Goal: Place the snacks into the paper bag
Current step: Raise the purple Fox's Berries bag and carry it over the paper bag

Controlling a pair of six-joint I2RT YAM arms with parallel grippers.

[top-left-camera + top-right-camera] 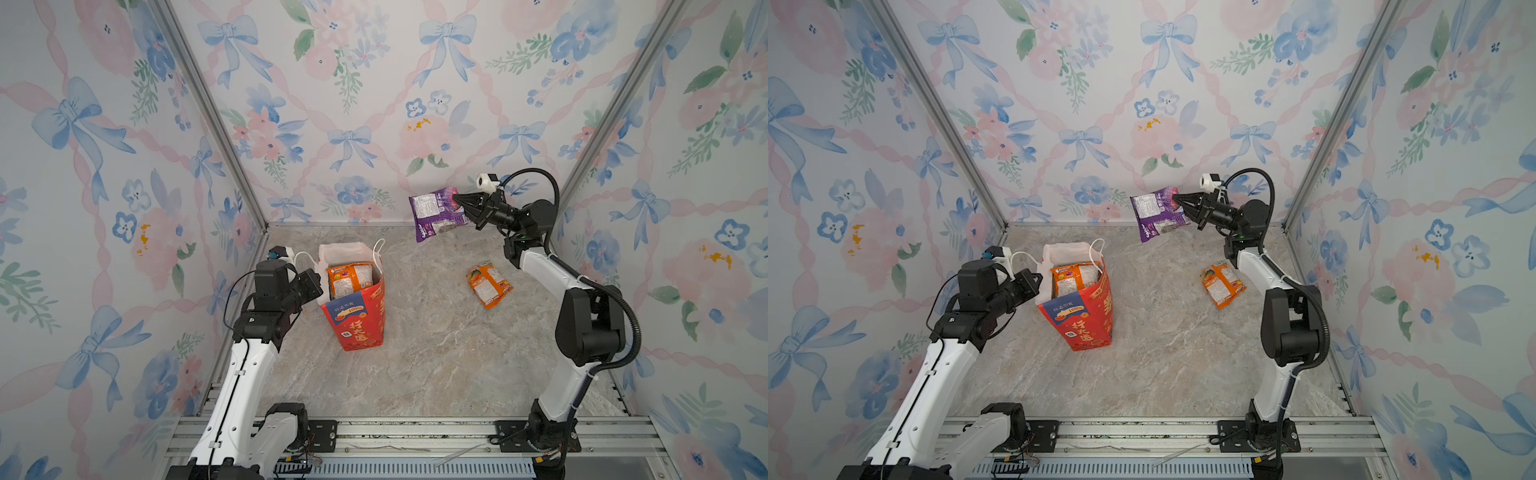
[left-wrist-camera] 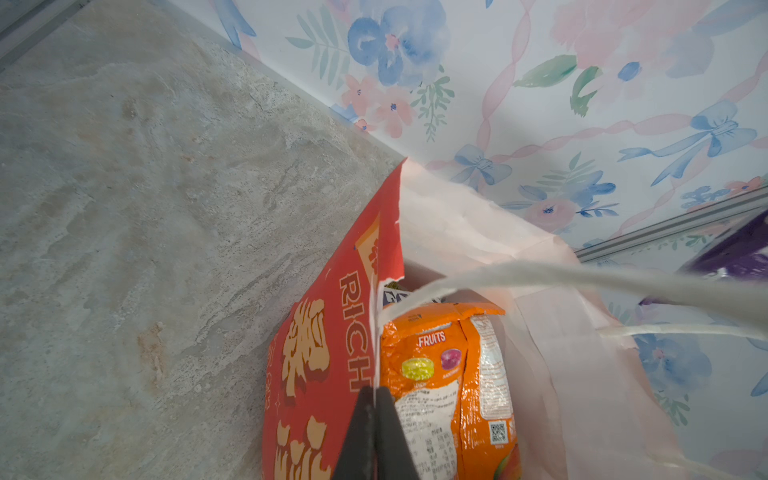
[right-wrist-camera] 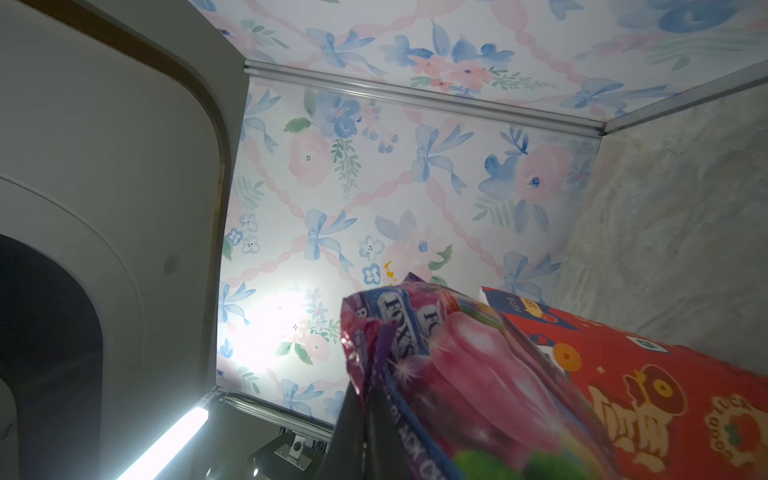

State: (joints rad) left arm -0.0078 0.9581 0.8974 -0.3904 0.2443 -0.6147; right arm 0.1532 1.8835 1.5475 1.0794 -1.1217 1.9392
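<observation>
Right claw (image 1: 456, 199) pinches purple snack (image 1: 435, 217), which dangles from it

The paper bag (image 1: 357, 324) stands left of centre on the table (image 1: 424, 357), 2 bagged packets (image 1: 351, 280) inside, left gripper (image 2: 375, 392) on its left rim. At right lies 1 loose packet (image 1: 488, 284); above it in the frame, right gripper (image 1: 456, 199) holds 1 lifted packet (image 1: 436, 216).

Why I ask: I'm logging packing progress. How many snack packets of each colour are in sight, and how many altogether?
Orange glossy snack packets: 2, one inside the red paper bag, one lying on the marbled table.
Purple glossy snack packet: 1, pinched in the right hand, in the air.
Snack packet of unclear colour: 1, partly hidden behind the orange one in the bag.
Total: 4 in sight; the bag may hide more.
</observation>
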